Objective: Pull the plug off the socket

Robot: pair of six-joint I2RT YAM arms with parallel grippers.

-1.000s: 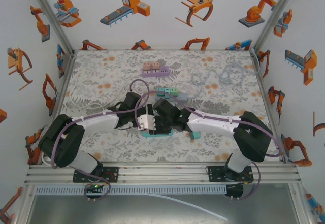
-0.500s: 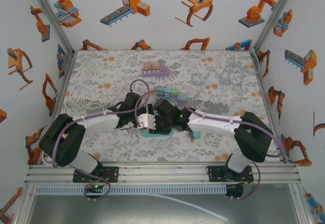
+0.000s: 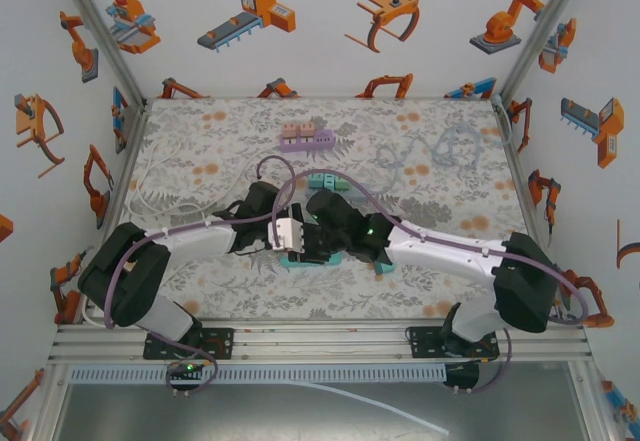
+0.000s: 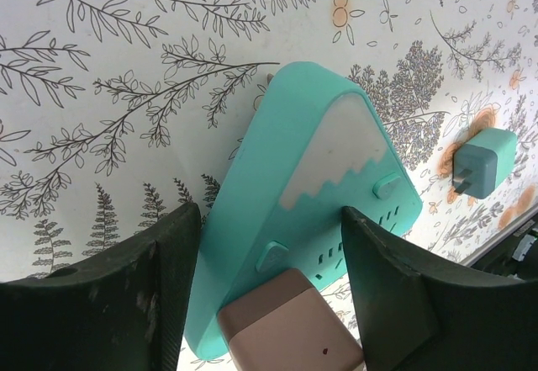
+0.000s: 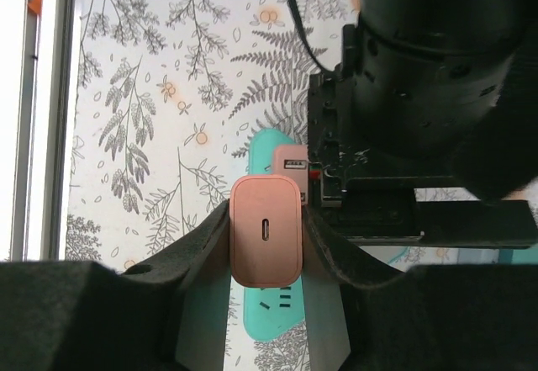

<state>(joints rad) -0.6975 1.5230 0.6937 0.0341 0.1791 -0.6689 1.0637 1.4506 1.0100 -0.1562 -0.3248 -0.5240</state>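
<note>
The socket [image 4: 294, 161] is a teal, mountain-shaped power strip lying flat on the patterned table; it also shows as the socket [image 3: 300, 258] under both grippers. My left gripper [image 4: 269, 219] straddles it, a finger pressed against each long side. One pink plug [image 4: 290, 325] sits in the socket just below those fingers. My right gripper [image 5: 266, 219] is shut on a second pink plug [image 5: 266, 230] with an oval port facing the camera. That plug stands over the socket [image 5: 282, 320], nearer the camera than the seated one [image 5: 290, 165]. Its prongs are hidden.
A teal adapter [image 4: 483, 161] lies loose on the table to the socket's right. At the back are a purple strip with plugs [image 3: 306, 138], small teal blocks [image 3: 328, 180] and a coiled pale cable [image 3: 430, 151]. A white cable [image 3: 150, 186] runs along the left side.
The right arm has stretched out and its gripper, still on the pink plug, has shifted slightly up and left over the socket. The left gripper has stayed on the socket.
</note>
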